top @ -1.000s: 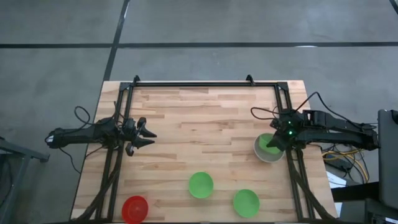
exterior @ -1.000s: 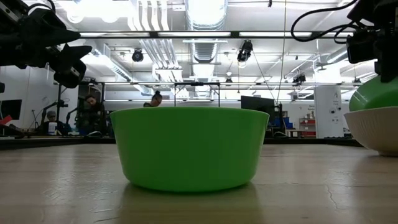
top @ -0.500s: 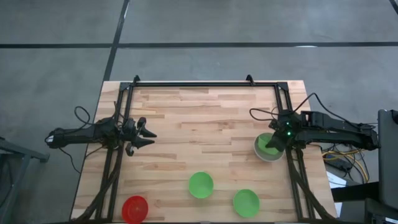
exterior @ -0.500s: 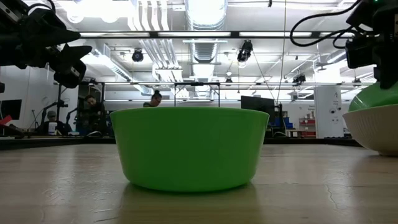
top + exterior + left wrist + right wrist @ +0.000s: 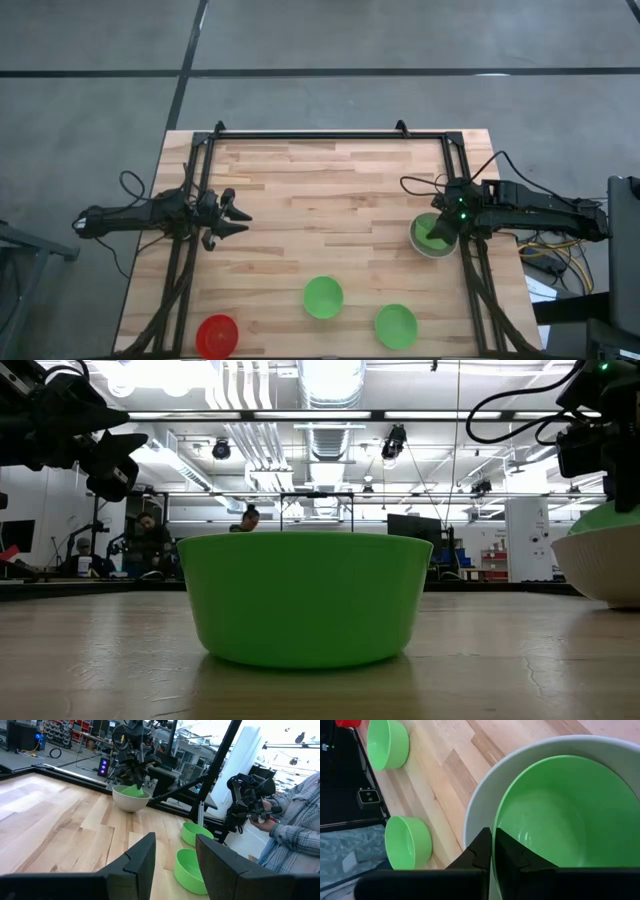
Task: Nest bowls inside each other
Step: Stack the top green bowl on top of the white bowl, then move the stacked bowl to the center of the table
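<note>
A pale white-grey bowl (image 5: 424, 248) stands near the table's right edge with a green bowl (image 5: 555, 820) inside it. The green bowl's rim (image 5: 615, 520) shows a little above the white one. My right gripper (image 5: 441, 229) is over them, slanting down, shut on the green bowl. Two more green bowls (image 5: 323, 297) (image 5: 395, 325) stand upright near the front edge, and a red bowl (image 5: 216, 336) stands at the front left. My left gripper (image 5: 240, 215) hangs open and level at the table's left side, touching nothing. My right gripper pinches the green bowl's rim (image 5: 494, 822) between its two fingers, one finger (image 5: 509, 851) inside the bowl and the other (image 5: 477, 851) outside, between the green wall and the white bowl (image 5: 480, 805). The fingers slant down from the table's right. The green bowl sits inside the white bowl.
A dark metal frame (image 5: 330, 134) runs along the table's far edge and down both sides past the arm bases. Bare wood lies across the table's middle (image 5: 330, 210). Beyond the table's front right, a person (image 5: 295, 835) stands holding a device.
My right gripper has gone down a little with the green bowl. The bowl stood well above the white rim and has now sunk a little deeper into the white bowl, with a band of green still showing above that rim. The gripper has stayed shut.
</note>
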You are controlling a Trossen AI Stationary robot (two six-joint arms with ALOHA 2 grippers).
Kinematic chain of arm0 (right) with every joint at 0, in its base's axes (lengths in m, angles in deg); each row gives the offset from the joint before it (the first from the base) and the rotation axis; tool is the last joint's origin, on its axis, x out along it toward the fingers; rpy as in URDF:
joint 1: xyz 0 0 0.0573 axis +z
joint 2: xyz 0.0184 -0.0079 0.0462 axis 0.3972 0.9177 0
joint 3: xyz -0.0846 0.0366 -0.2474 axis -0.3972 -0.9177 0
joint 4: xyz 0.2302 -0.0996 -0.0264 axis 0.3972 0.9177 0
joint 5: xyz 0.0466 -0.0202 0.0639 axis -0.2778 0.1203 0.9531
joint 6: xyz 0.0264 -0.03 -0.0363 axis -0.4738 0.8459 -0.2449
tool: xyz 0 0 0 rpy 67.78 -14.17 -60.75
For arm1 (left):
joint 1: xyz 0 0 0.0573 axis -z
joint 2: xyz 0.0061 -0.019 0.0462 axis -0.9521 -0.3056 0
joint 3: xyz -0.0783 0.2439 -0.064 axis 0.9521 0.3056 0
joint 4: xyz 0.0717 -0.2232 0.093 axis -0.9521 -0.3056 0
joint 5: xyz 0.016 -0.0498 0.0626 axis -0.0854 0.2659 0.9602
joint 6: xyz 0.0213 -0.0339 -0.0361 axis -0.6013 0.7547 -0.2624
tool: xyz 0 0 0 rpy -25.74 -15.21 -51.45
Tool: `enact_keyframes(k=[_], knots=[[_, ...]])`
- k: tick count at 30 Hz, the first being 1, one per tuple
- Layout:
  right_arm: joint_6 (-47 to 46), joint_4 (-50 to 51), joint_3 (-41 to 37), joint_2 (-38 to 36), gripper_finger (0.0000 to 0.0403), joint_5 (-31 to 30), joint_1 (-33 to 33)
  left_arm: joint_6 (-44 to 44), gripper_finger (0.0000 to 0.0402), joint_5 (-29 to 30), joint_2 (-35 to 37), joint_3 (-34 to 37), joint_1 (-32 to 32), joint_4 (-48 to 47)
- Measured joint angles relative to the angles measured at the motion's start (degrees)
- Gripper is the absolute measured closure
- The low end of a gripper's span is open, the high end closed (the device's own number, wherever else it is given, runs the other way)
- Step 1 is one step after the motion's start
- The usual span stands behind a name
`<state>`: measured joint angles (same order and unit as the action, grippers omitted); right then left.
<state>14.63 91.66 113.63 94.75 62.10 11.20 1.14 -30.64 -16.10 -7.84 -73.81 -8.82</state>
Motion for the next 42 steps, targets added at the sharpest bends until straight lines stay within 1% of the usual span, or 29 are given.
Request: enact_keyframes(k=[6, 15, 32, 36, 42], knots=[[0.0, 0.1, 0.0, 0.0, 0.0389, 0.0, 0.0, 0.0, 0.0257, 0.0, 0.0, 0.0, 0.0, 0.0], [-0.5, 0.2, -0.1, 0.0, 0.0351, 0.2, 0.0, 0.0, 0.0257, 0.0, 0.0, 0.0, 0.0, 0.0], [-0.8, -0.4, 0.6, 0.0, 0.0306, 0.8, 0.0, 0.0, 0.0257, 0.0, 0.0, 0.0, 0.0, 0.0], [-0.8, -0.6, 0.6, 0.0, 0.0303, 0.8, 0.0, 0.0, 0.0257, 0.0, 0.0, 0.0, 0.0, 0.0], [-0.8, -0.7, 0.7, 0.0, 0.0311, 0.9, 0.0, 0.0, 0.0257, 0.0, 0.0, 0.0, 0.0, 0.0]])
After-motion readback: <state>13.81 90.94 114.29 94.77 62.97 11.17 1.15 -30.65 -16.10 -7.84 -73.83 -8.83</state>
